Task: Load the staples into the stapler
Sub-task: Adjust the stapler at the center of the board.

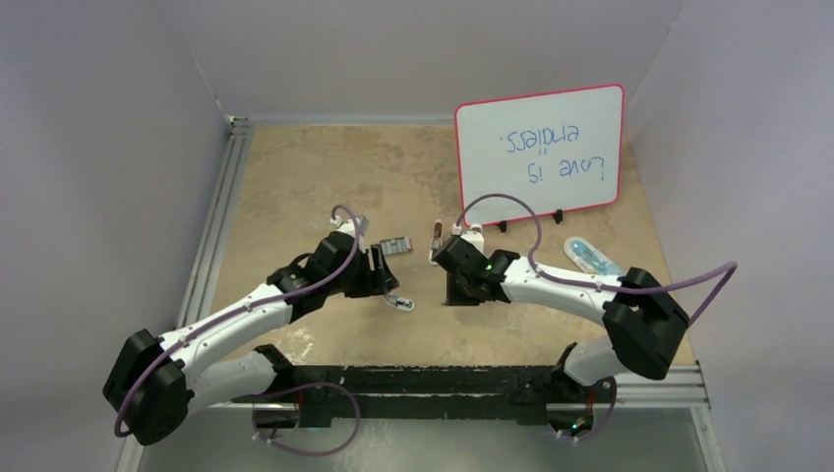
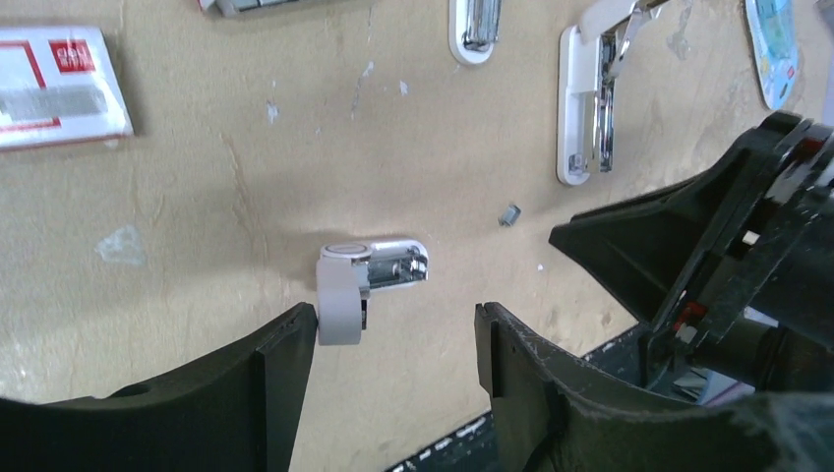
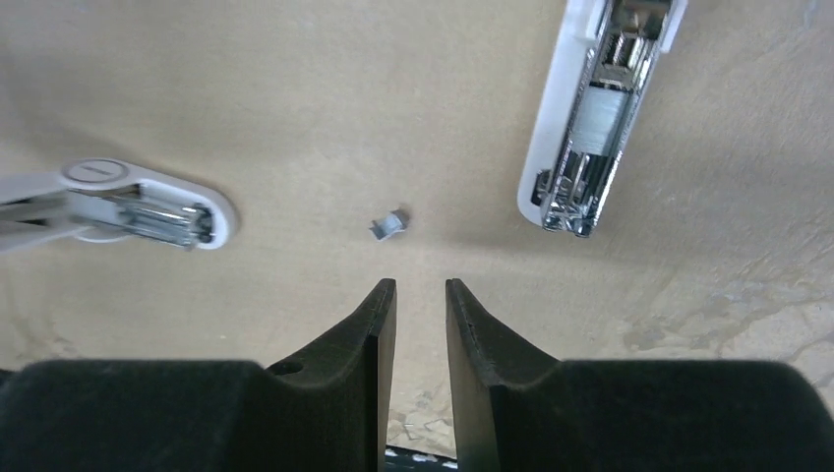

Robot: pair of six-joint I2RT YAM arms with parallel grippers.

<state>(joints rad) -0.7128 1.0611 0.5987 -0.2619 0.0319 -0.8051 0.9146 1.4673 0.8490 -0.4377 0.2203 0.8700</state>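
Note:
An open white stapler (image 3: 595, 128) lies on the table with its chrome magazine facing up; it also shows in the left wrist view (image 2: 587, 108) and the top view (image 1: 433, 242). A small clump of staples (image 3: 390, 225) lies loose on the table just ahead of my right gripper (image 3: 421, 287), whose jaws stand a narrow gap apart with nothing between them. My left gripper (image 2: 393, 320) is partly open. Its left fingertip (image 2: 295, 329) is right beside the grey end of a smaller white-and-chrome stapler piece (image 2: 372, 270). The grey staple tray (image 1: 393, 246) lies behind the left gripper (image 1: 386, 280).
A white box with red print (image 2: 54, 88) lies at the left. A whiteboard (image 1: 539, 149) stands at the back right, with a blue-and-white packet (image 1: 590, 258) in front of it. The right arm (image 2: 728, 256) crowds the left gripper's right side. A black rail (image 1: 433, 379) runs along the near edge.

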